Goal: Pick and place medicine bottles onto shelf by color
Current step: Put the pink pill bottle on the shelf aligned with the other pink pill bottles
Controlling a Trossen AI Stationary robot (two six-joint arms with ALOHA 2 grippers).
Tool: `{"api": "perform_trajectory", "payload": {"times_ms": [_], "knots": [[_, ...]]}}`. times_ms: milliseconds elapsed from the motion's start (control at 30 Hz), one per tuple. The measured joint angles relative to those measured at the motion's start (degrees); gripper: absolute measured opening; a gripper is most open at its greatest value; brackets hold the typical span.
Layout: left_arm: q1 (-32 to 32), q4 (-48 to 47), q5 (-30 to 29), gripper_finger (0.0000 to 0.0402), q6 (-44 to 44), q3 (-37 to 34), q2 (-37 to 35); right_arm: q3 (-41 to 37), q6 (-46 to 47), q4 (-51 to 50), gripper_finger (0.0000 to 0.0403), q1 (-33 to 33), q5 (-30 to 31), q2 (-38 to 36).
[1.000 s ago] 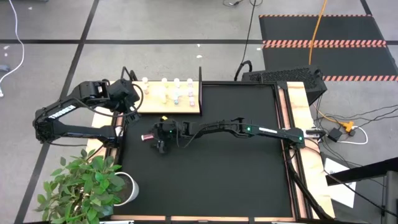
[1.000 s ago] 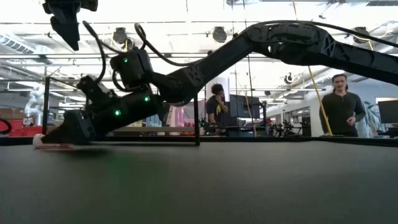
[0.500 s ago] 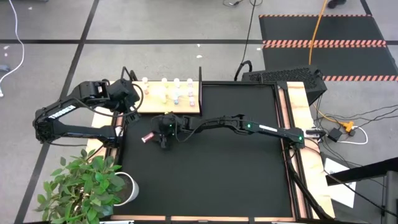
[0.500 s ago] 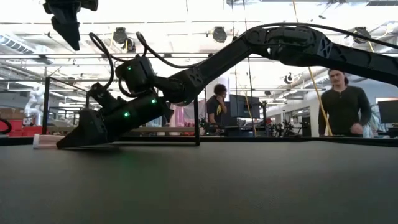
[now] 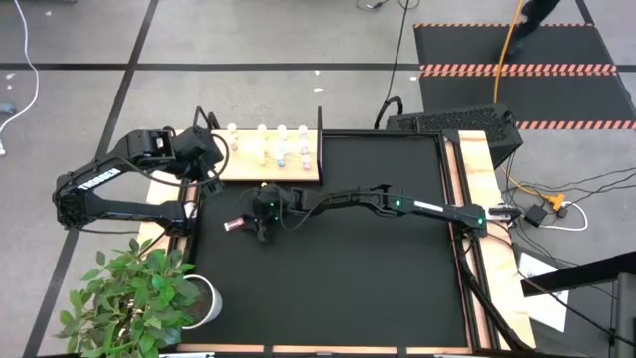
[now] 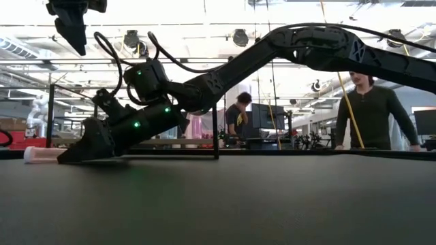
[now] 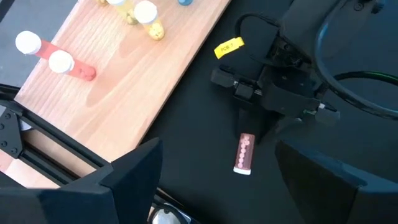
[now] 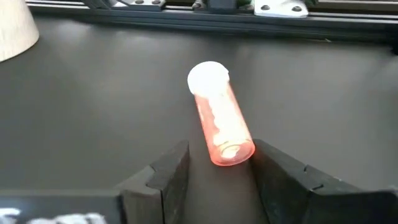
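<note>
Right hand (image 5: pixel 248 226) low on black mat (image 5: pixel 338 288), fingers (image 8: pixel 171 174) apart astride base end of pink bottle (image 8: pixel 219 127); bottle lay on its side, cap pointing away, not yet gripped. Left hand (image 5: pixel 211 151) released, hung over shelf (image 5: pixel 268 171) edge. Other bottles (image 5: pixel 281 145) stood upright on shelf. Two people beyond surface.
</note>
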Motion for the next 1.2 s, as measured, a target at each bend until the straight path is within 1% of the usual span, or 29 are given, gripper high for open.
{"api": "perform_trajectory", "payload": {"times_ms": [133, 233, 367, 467, 533, 600, 700, 800, 867, 933, 1000, 1067, 1200], "knots": [[0.0, -0.7, 0.1, 0.0312, 0.5, 0.0, 0.0, -0.1, -0.3, 1.1, 0.0183, 1.2, 2.8, 0.0], [0.0, -1.0, 0.1, 0.0312, 1.6, 0.0, 0.0, -0.1, -0.5, 4.2, 0.021, 1.6, 3.5, 1.0], [0.0, -1.1, 0.1, 0.0312, 2.8, 0.0, 0.0, -0.1, 1.3, 8.1, 0.0243, 1.7, 3.8, 2.8], [0.0, -1.1, 0.1, 0.0312, 3.1, 0.0, 0.0, 0.0, 2.5, 8.9, 0.0249, 1.7, 4.3, 3.4], [0.0, -1.2, 0.2, 0.0312, 4.1, 0.0, 0.0, 0.0, 2.5, 8.8, 0.0238, 1.7, 4.7, 3.4], [0.0, -1.4, 0.2, 0.0312, 4.9, 0.0, 0.0, 0.0, 2.4, 8.8, 0.0215, 1.7, 5.9, 3.5], [0.0, -1.5, 0.2, 0.0312, 6.0, 0.0, 0.0, 0.0, 3.3, 9.4, 0.0165, 1.4, 6.0, 3.5], [0.0, -1.5, 0.2, 0.0312, 6.5, 0.0, 0.0, 0.0, 6.2, 9.3, 0.0109, 1.0, 5.7, 3.5], [0.0, -1.4, -0.1, 0.0312, 6.3, 0.0, 0.0, 0.0, 7.9, 9.9, 0.0084, 0.9, 5.7, 3.5], [0.0, -0.9, -1.0, 0.0312, 5.0, 0.0, 0.0, 0.0, 10.2, 10.1, 0.0083, 0.8, 5.6, 3.2], [0.1, -0.4, -1.2, 0.0312, 4.3, 0.0, 0.0, 0.0, 13.4, 10.2, 0.0083, 0.6, 4.1, 2.7], [0.1, -0.6, -1.2, 0.0312, 3.9, 0.8, 0.0, -0.1, 18.2, 10.0, 0.0087, -0.1, -0.6, 1.5], [0.1, -0.5, -1.4, 0.0312, 2.5, 5.4, 0.0, -0.4, 25.2, 9.1, 0.0118, -1.4, -10.8, -1.5]]}}
